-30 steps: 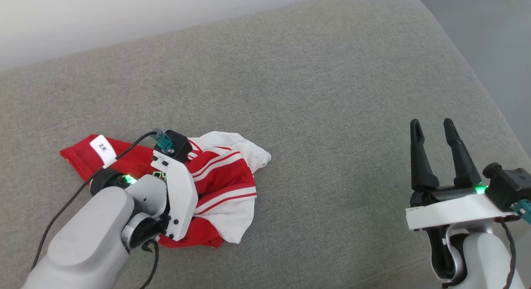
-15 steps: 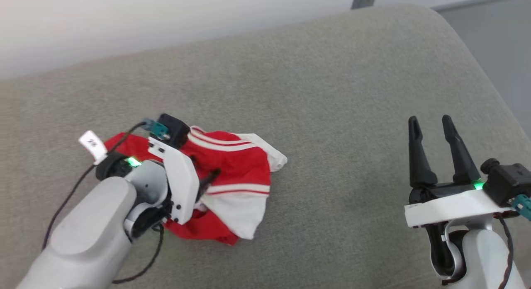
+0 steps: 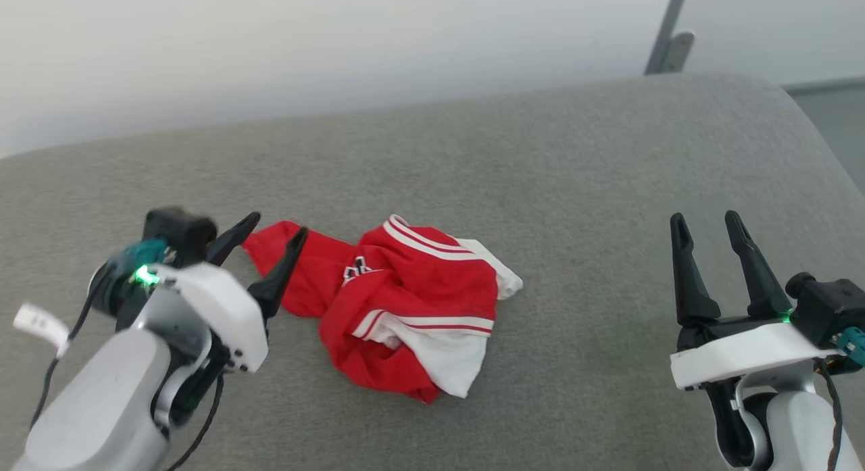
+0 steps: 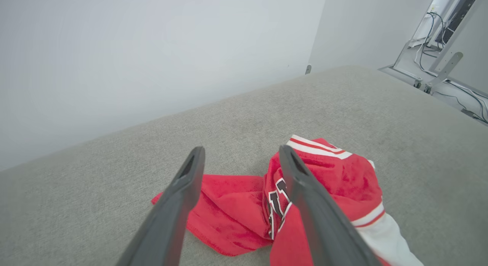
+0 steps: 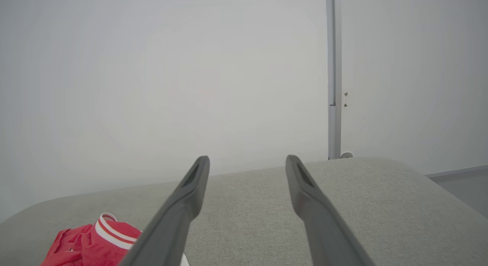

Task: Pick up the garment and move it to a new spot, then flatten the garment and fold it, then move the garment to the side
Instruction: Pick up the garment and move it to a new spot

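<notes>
Lets go of garment (image 3: 405,302) and pulls back since a second ago: left gripper (image 3: 277,226), fingers apart | garment: crumpled on grey cushion (image 3: 574,187), just beside left fingertips | right gripper (image 3: 704,217): spread, empty, well apart from garment

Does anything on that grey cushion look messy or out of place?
Yes: the jersey lies crumpled in a heap on the cushion, its lettering half buried in folds. The left pincer stands open at its left end, holding nothing.
</notes>
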You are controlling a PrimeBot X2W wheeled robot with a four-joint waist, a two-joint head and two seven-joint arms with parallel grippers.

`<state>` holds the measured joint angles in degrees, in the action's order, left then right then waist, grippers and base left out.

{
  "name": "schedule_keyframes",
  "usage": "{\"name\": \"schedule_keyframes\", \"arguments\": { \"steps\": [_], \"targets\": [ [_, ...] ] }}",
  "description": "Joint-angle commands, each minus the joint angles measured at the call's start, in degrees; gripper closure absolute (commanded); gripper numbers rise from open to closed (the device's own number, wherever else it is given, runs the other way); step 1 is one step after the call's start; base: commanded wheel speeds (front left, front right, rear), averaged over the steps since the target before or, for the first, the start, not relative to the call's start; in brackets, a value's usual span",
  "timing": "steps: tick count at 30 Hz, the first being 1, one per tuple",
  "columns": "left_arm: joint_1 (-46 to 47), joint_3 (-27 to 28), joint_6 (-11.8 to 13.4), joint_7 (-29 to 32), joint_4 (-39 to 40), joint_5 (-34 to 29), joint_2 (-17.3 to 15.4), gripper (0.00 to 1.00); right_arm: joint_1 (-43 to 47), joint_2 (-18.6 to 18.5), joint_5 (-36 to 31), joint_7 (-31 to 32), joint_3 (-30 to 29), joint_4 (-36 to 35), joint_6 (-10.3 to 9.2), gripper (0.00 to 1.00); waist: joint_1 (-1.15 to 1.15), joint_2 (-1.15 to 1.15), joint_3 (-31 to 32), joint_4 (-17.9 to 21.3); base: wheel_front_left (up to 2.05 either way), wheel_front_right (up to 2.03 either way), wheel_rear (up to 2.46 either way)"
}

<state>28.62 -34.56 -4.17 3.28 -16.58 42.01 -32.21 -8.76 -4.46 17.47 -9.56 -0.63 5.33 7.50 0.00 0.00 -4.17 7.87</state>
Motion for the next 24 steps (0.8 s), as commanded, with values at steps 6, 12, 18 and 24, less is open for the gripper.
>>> {"name": "schedule_keyframes", "arguments": {
  "steps": [6, 12, 18, 24],
  "targets": [
    [-8.1, 4.0, 4.9, -9.2, 3.9, -0.3, -1.9, 0.0, 2.0, -0.9, -0.6, 1.0, -0.3, -0.2, -0.02, 0.0, 0.0, 0.0, 4.1, -4.2, 0.0, 0.0, 0.0],
    [-15.7, 7.9, 9.5, -15.8, 8.6, -0.7, -3.9, 0.0, 3.7, -1.3, -1.0, 1.1, -0.6, -0.8, -0.02, 0.0, 0.0, 0.0, 5.2, -5.8, 0.0, 0.0, 0.0],
    [-21.6, 11.8, 12.1, -18.0, 12.3, -0.8, -4.2, 0.0, 4.6, -2.0, -1.3, 0.1, -1.1, -0.9, -0.02, 0.0, 0.0, 0.0, 5.5, -6.4, 0.0, 0.0, 0.0],
    [-27.4, 17.6, 13.2, -18.5, 16.5, -3.1, -2.6, 0.0, 5.4, -2.9, -1.9, -1.4, -1.5, -0.1, -0.02, 0.0, 0.0, 0.0, 5.5, -6.3, 0.0, 0.0, 0.0]
  ]
}}
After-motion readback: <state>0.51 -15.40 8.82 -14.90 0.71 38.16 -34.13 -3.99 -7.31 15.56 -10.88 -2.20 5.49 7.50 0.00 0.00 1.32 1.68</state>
